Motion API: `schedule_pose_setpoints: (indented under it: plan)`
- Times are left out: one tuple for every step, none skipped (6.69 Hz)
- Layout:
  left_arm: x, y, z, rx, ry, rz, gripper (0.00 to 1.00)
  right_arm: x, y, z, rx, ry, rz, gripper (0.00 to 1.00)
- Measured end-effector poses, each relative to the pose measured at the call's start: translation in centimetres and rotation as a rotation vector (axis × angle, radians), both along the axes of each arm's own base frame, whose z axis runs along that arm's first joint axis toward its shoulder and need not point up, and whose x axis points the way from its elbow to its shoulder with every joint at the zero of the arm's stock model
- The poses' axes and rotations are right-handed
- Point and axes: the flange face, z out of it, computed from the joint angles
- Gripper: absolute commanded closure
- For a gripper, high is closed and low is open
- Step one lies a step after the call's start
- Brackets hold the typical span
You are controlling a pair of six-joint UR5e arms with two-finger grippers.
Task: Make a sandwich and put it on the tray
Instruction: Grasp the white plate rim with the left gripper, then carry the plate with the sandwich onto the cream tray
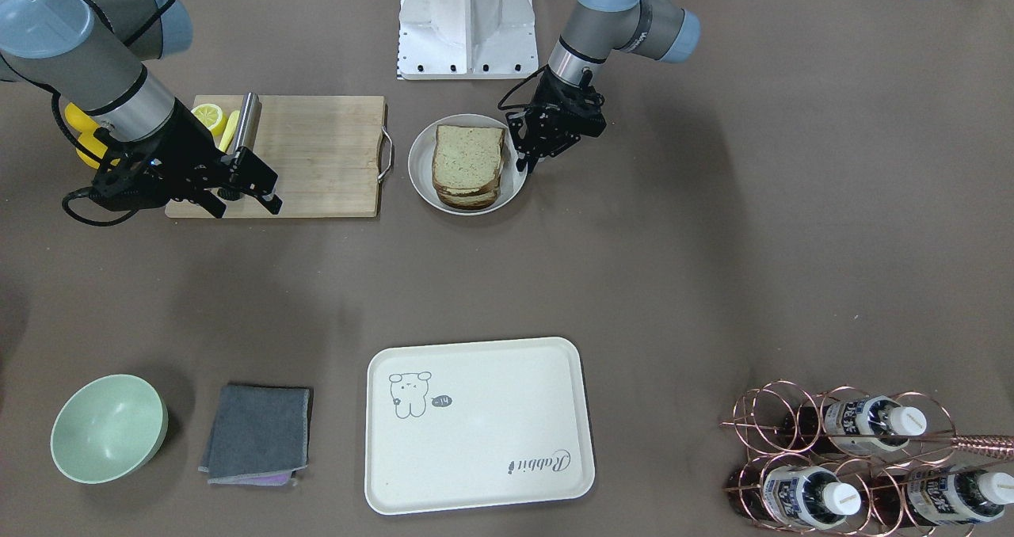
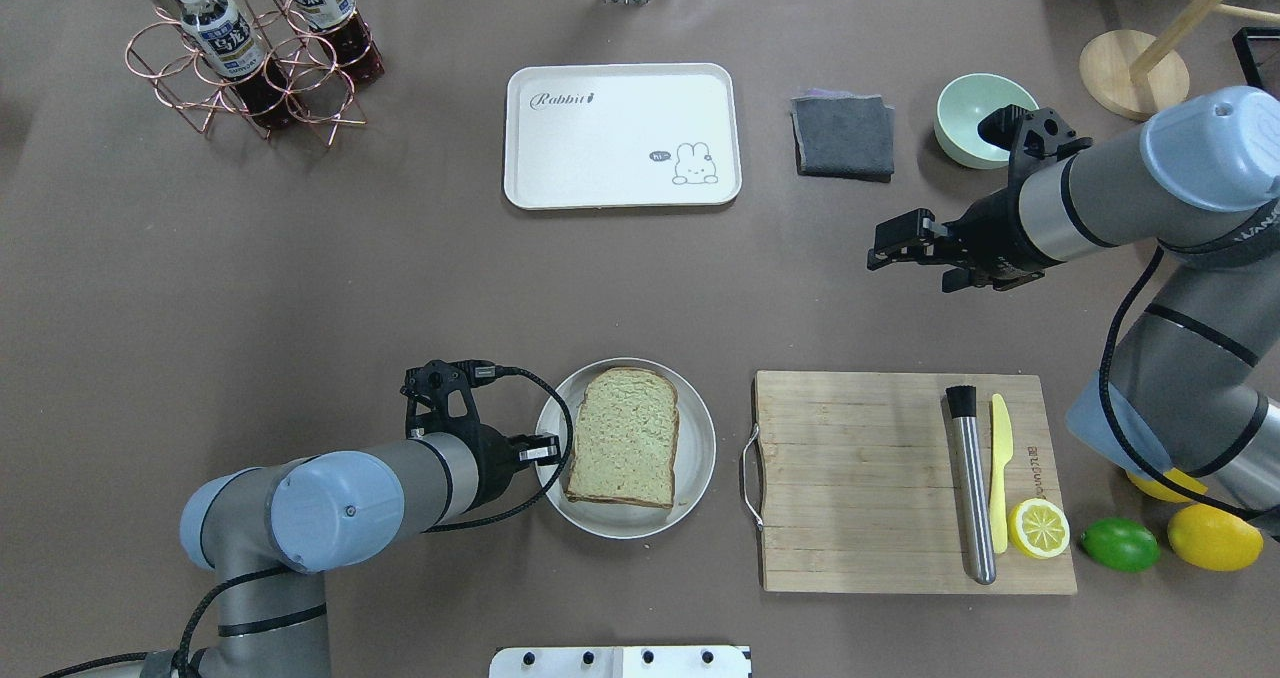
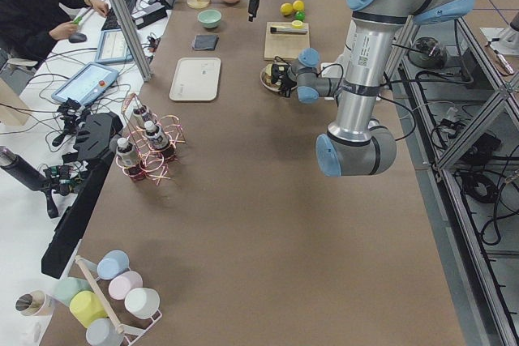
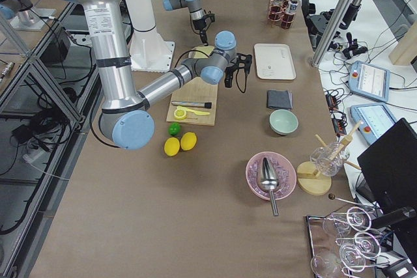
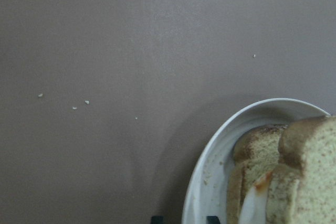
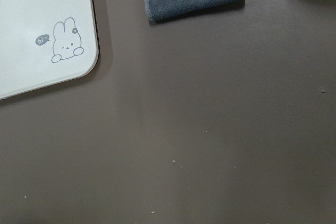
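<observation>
The sandwich (image 2: 625,438), two speckled tan slices with a bit of white-and-orange egg (image 5: 256,195) showing between them, lies on a round pale grey plate (image 2: 700,428). My left gripper (image 2: 548,450) sits at the plate's rim on the robot's left side, closing on the rim (image 5: 202,182); in the left wrist view its two fingertips (image 5: 156,218) straddle the rim. My right gripper (image 2: 882,250) hangs open and holds nothing above bare table between the cutting board and the grey cloth. The cream tray (image 2: 600,158) lies flat at the far side of the table with nothing on it.
A wooden cutting board (image 2: 860,478) beside the plate carries a steel rod (image 2: 970,488), a yellow knife (image 2: 999,468) and a lemon half (image 2: 1038,528). A lime (image 2: 1120,544) and lemons lie past it. Grey cloth (image 2: 843,136), green bowl (image 2: 975,118) and a bottle rack (image 2: 250,68) stand near the tray.
</observation>
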Motion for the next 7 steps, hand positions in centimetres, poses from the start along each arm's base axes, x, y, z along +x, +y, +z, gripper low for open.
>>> schedule_pose_setpoints:
  plan:
    - [-0.2, 0.0, -0.4, -0.001, 0.009, -0.001, 1.00, 0.1, 0.0, 0.0, -0.001, 0.000, 0.001, 0.01]
    - [-0.5, 0.0, -1.1, -0.011, 0.026, -0.006, 1.00, 0.1, 0.0, 0.1, -0.001, 0.000, 0.001, 0.01]
    - [-1.0, -0.5, -1.7, -0.025, 0.045, -0.020, 1.00, 0.1, 0.0, 0.0, -0.001, 0.000, 0.001, 0.01]
    - [-2.0, -1.5, -2.3, -0.039, 0.067, -0.033, 1.00, 0.2, 0.0, 0.0, -0.001, 0.000, 0.001, 0.01]
    - [-3.0, -2.9, -3.0, -0.075, 0.094, -0.044, 1.00, 0.2, 0.0, 0.1, -0.001, -0.001, 0.001, 0.01]
    - [-4.0, -4.7, -4.0, -0.127, 0.134, -0.075, 1.00, 0.2, 0.0, 0.0, -0.001, -0.001, 0.001, 0.01]
    - [-4.6, -7.0, -5.4, -0.187, 0.181, -0.127, 1.00, 0.2, 0.0, 0.0, -0.002, -0.002, 0.002, 0.01]
